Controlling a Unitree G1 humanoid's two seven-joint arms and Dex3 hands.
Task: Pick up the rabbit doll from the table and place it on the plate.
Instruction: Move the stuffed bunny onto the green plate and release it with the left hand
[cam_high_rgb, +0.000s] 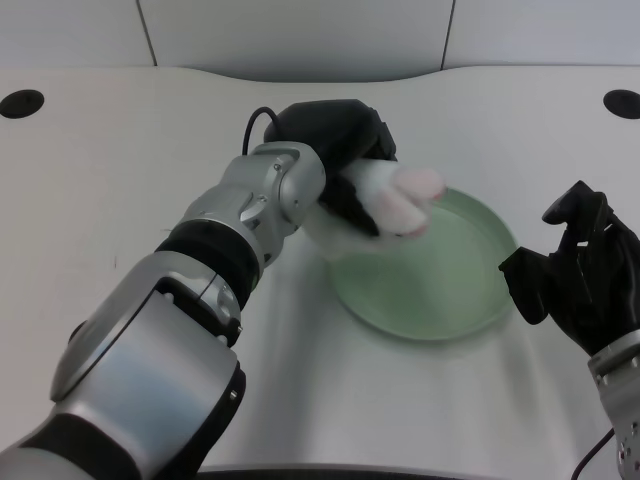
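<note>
My left hand (338, 150) grips the white rabbit doll (395, 198), whose pink-tipped ears stick out to the right of the fingers. The doll hangs over the left rim of the pale green plate (440, 290), which lies flat on the white table. Part of the doll's body is hidden by my fingers and wrist. My silver left forearm (250, 215) reaches in from the lower left.
My right hand (580, 270) rests at the right edge, just beside the plate's right rim. Two dark round holes (22, 102) (621, 103) sit in the table near its far corners. A grey wall panel runs behind the table.
</note>
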